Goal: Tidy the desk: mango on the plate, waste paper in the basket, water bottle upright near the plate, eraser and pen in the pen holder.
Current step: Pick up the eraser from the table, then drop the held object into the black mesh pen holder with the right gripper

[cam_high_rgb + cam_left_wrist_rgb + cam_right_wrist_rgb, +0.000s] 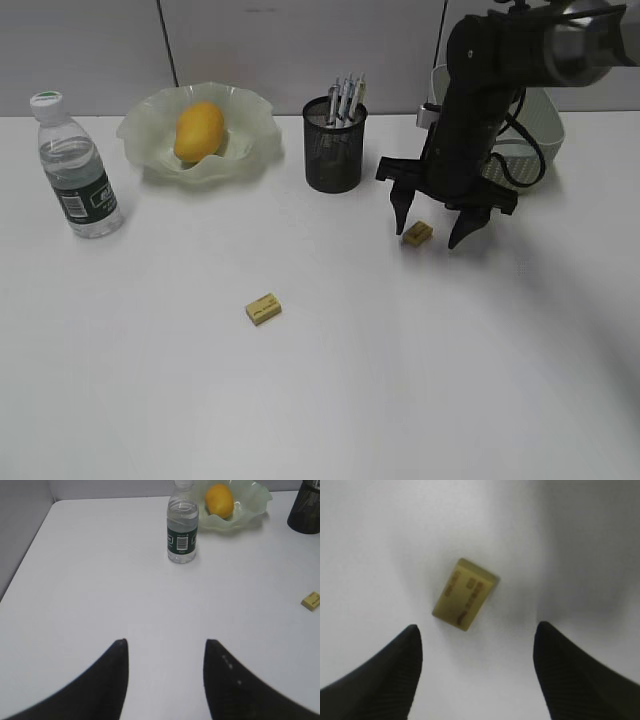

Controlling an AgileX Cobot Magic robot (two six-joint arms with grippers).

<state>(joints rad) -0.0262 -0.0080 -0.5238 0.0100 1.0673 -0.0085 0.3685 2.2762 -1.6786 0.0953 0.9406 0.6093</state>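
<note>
The step in hand is judged to be the eraser pick-up for the pen holder (334, 146): the mango (198, 130) is seen lying in the plate (250, 128), the water bottle (76, 168) is stood upright beside it, and pens are already held in the mesh cup. The right pincer (433, 228) is hung just above the tabletop (400, 380) with its jaws spread wide and nothing pinched. A small yellow eraser (465, 593) is seen between the two fingertips and slightly ahead of them, lying flat and skewed to the jaw line, untouched. For the next move, a short advance and descent would be called for, then a closing across the eraser's narrow sides. A second eraser (263, 308) is left well off to the pincer's side, nearer the left arm. The left pincer (165, 652) is held half spread and empty over bare tabletop
</note>
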